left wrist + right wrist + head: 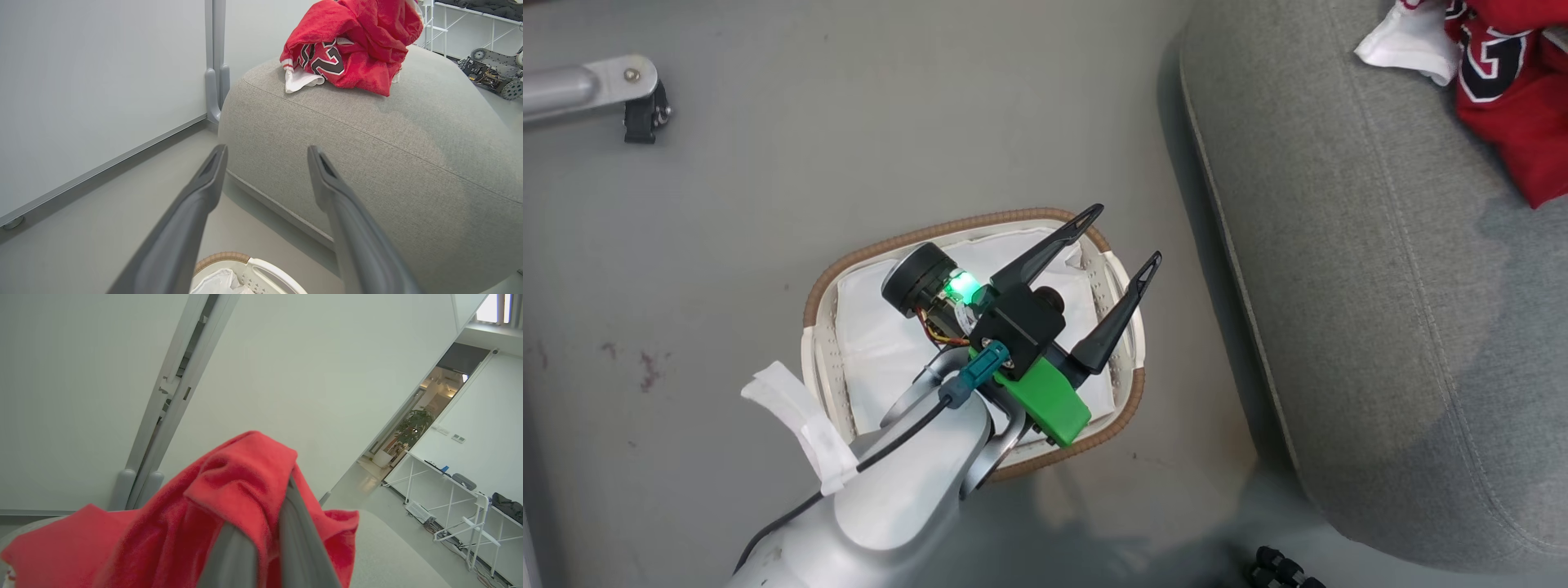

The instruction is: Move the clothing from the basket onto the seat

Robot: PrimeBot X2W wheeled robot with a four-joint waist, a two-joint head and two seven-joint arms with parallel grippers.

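Head view: clothing point(1511, 90) bunched on seat point(1380, 327), at its far right corner. Right wrist view: clothing's red fabric draped over right gripper point(269, 522), fingers pinched shut on it above seat. Left of seat, on floor point(931, 106), brown-rimmed basket point(866, 249) with white liner point(874, 327). Over basket, left gripper point(1123, 237), fingers spread wide, empty.

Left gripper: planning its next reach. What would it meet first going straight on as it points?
The left gripper would probably meet the rounded side of the large grey fabric seat, below the red clothing; depth is unclear.
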